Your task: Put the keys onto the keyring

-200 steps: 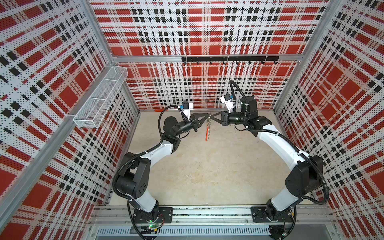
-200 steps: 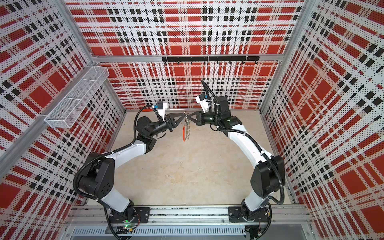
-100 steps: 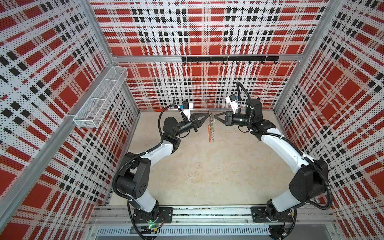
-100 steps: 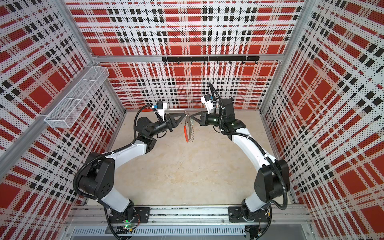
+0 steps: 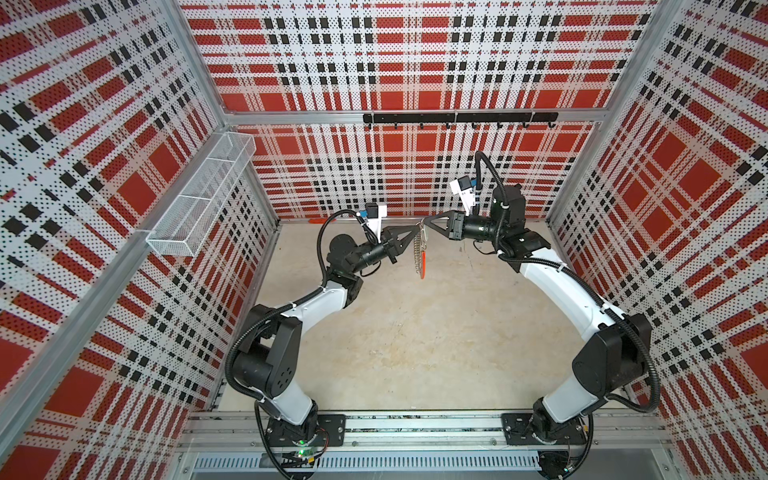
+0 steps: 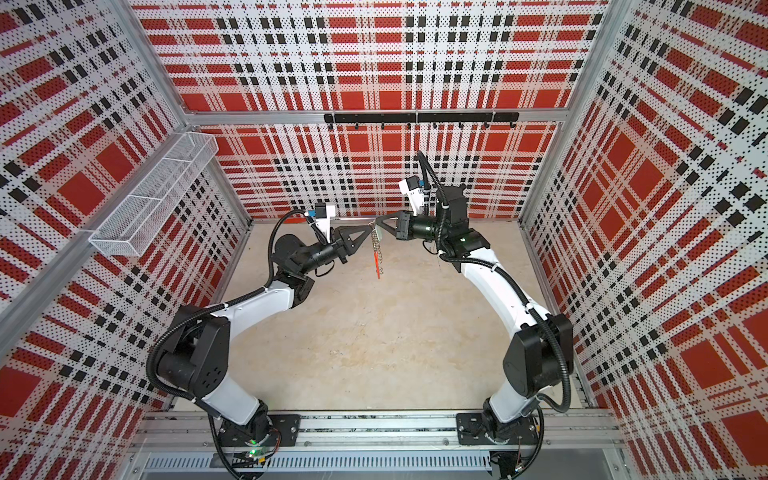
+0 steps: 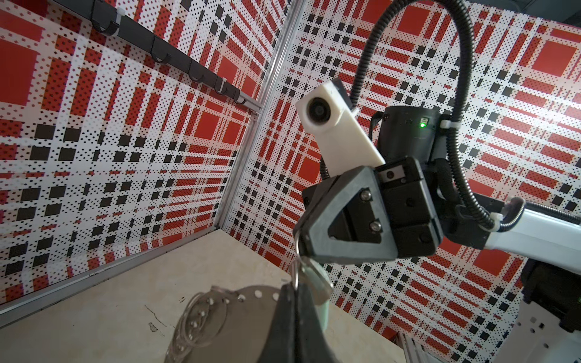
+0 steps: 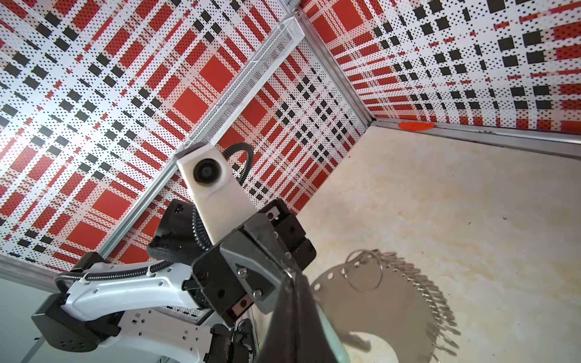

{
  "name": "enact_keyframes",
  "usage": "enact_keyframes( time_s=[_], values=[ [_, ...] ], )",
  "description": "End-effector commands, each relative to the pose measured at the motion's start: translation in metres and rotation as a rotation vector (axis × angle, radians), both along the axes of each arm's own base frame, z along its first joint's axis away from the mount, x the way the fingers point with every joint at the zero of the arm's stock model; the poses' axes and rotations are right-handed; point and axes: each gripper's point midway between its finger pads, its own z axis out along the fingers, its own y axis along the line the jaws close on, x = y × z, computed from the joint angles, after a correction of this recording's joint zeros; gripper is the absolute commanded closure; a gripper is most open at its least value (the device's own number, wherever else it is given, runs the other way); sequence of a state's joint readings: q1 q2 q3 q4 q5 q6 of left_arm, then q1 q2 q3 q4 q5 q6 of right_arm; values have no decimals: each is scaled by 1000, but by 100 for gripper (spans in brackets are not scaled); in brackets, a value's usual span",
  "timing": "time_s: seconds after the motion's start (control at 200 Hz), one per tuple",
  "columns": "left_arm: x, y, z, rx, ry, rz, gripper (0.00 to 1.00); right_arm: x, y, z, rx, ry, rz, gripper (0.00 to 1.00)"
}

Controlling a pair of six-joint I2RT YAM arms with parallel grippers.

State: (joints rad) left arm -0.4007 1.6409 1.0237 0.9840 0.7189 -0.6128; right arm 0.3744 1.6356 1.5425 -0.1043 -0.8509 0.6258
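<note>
Keys: the keys (image 7: 320,289), a silver loop with a mint-green tag, are pinched at the tips of the right gripper (image 7: 301,248), in mid-air near the back wall (image 5: 415,174); the tag's face is too blurred to read.
Keyring: the keyring (image 5: 419,254) hangs edge-on just below, orange arc lowest, upper rim clamped in the left gripper (image 5: 414,228).
Grippers: both fully closed, tip to tip.
Floor: beige floor (image 5: 415,340) well beneath the ring.
Change: a second ago the tips met at this same spot; the right wrist has since risen slightly.
</note>
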Motion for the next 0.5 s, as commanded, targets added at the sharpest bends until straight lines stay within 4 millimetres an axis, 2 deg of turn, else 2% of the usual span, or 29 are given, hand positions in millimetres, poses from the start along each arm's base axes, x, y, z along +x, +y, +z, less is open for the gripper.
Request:
enact_keyframes(
  time_s=[0.0,0.17,0.496],
  values=[
    [-20,2,41,-45,-163,-4,100,5,0,1,-5,26,-11,100],
    [-27,1,45,-44,-213,-7,100,13,-5,-8,-2,86,-35,100],
    [-30,4,56,-62,-259,14,100,8,-2,-29,24,182,1,100]
  ],
)
